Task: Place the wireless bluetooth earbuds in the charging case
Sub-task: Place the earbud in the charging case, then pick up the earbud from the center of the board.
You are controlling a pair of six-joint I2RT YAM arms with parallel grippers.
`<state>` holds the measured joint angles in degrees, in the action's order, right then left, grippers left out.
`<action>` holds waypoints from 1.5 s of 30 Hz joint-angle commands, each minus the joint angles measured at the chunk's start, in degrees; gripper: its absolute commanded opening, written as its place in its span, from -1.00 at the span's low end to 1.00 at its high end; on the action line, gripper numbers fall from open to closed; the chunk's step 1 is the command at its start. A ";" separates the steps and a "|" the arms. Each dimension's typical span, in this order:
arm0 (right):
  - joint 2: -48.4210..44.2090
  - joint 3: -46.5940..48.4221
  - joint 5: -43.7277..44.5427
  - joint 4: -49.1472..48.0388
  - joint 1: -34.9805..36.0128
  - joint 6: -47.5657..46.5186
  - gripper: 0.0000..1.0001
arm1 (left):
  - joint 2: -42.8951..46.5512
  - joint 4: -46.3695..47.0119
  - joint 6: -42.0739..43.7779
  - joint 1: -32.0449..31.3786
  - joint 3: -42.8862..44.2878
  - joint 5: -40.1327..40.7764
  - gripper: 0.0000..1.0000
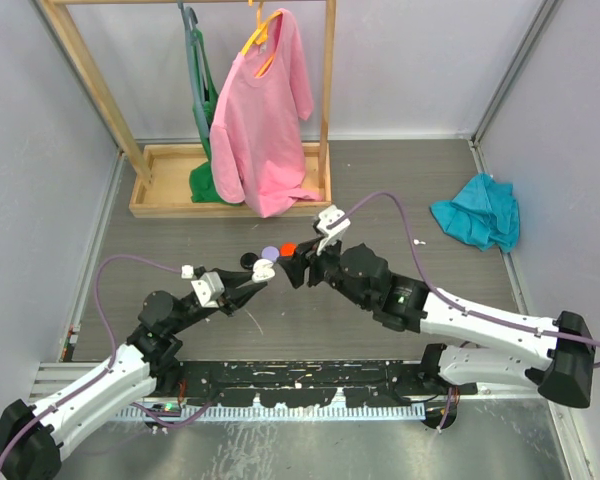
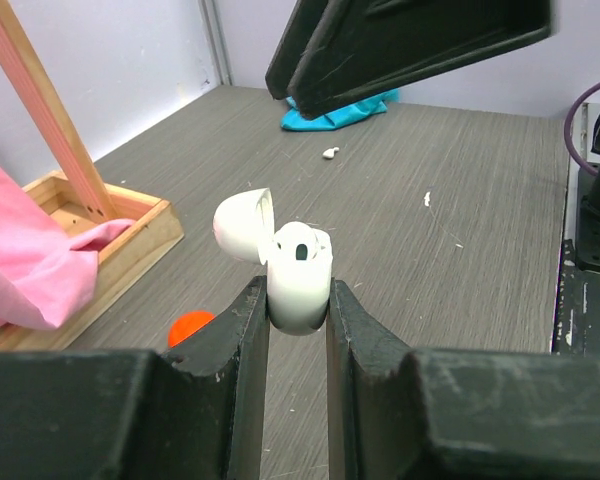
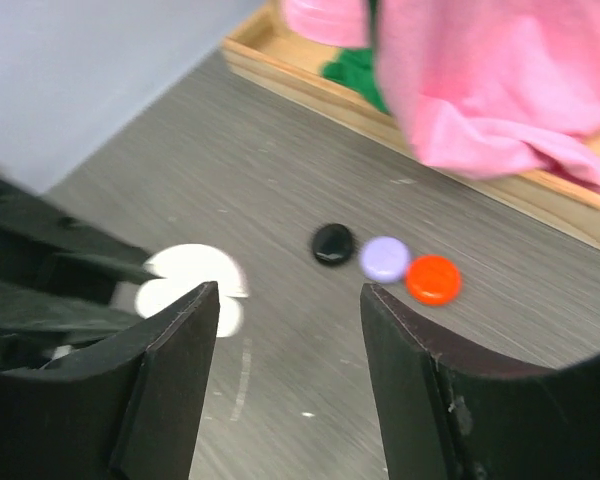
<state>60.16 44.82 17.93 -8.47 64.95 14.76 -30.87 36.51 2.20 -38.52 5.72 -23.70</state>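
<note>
The left gripper is clamped tight on a white rounded plastic charging case, pinching it by its two flanks. The case is held with its long axis roughly level and its open mouth facing up. Its domed lid is swung back on the hinge toward the pale wooden clothes-rack base. One dark socket shows in the mouth (whether a bud sits in it I cannot tell).

The right gripper hangs just above and beyond the case, jaws parted, nothing between them.

A tiny white plastic earbud lies on the grey wood-grain table, well beyond the case and near a crumpled teal cloth. It is too small to say which way it points. A second white speck lies nearer the case, and what it is I cannot tell.

Between the case and the rack base sit three coin-like discs in a close row: a black round disc, a lilac round disc and a red round disc. A pink shirt hangs above the rack base.
</note>
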 commanded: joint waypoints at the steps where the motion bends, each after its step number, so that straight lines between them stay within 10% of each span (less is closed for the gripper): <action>1: -1.04 4.09 2.24 12.80 -7.12 1.21 0.29 | 0.26 2.76 0.26 -0.10 0.36 1.74 -0.99; 27: 21.32 6.66 -10.37 22.69 -59.34 4.02 0.29 | 1.85 1.79 -0.26 -0.10 0.52 1.92 -1.00; 45: 36.97 11.96 -28.23 16.56 -73.97 1.86 0.34 | 2.66 2.45 -1.01 -0.10 0.26 1.47 -1.00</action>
<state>96.55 55.02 -6.42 8.71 -7.53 17.04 -28.62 35.92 1.93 -38.52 5.72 -22.24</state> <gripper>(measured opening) 0.673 0.241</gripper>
